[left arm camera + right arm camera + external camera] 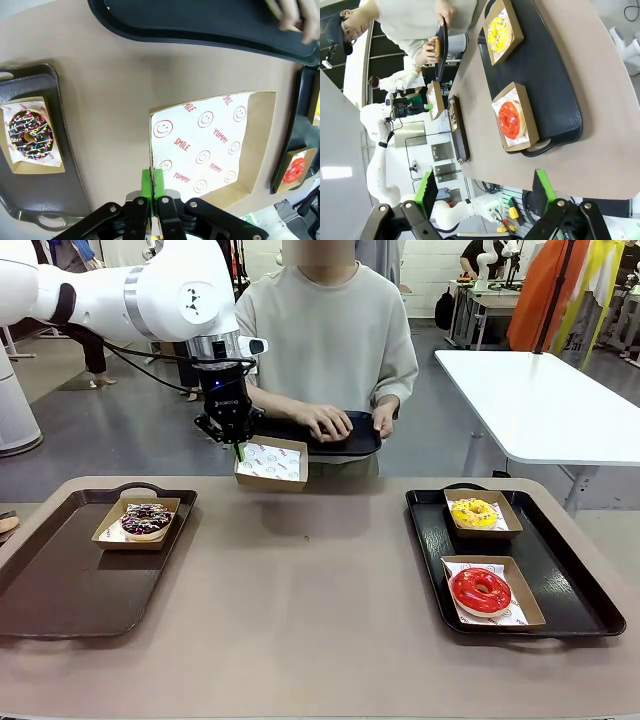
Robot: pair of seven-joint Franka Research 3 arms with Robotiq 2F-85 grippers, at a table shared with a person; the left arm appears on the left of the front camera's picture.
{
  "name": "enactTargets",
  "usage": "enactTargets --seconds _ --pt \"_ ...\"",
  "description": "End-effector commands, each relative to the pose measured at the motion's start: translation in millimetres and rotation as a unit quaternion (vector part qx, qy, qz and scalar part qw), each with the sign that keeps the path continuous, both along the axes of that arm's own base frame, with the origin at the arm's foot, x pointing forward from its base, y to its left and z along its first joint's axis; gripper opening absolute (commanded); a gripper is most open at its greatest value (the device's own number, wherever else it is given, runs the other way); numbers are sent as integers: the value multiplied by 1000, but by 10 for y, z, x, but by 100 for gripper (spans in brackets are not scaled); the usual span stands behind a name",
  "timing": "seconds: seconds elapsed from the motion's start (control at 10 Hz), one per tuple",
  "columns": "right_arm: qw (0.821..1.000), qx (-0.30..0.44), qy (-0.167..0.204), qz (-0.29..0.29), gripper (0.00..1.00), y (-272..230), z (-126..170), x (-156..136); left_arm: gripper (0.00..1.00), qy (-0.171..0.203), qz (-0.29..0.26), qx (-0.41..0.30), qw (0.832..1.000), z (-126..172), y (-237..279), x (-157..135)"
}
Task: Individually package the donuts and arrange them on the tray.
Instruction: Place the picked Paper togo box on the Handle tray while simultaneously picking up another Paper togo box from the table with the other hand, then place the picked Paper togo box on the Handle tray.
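One black left gripper (237, 445) pinches the rim of an empty brown paper box (271, 463) lined with smiley-print paper, held above the desk (320, 620). Beyond it, a person's hand (322, 422) rests on a black tray (362, 443). The right gripper (485, 192) hangs open. The chocolate sprinkled donut (146, 519) sits boxed on the brown tray (60, 590); the yellow-glazed donut (473, 512) and glossy red donut (481, 591) sit boxed on the black right-hand tray (570, 585).

Person's hand (322, 423) hides what's on their tray (362, 445).

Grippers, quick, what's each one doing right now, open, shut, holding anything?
Left gripper: shut on the rim of the empty paper tray, held above the table.
Right gripper: open, holding nothing.
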State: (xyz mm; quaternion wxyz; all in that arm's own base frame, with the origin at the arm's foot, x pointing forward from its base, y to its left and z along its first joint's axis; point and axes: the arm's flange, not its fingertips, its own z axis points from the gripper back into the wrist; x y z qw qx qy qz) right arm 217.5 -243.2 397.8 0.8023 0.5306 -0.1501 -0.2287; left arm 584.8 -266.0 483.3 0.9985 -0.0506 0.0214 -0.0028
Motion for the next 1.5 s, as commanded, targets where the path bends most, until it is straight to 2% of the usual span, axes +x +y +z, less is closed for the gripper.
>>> enactTargets --seconds 0.0,1.4 --pt "1000 5 -1 0 100 -5 -10 -13 0 2 3 -5 1000 22 3 -14" --pt "1000 5 -1 0 100 -5 -10 -13 0 2 3 -5 1000 22 3 -14"
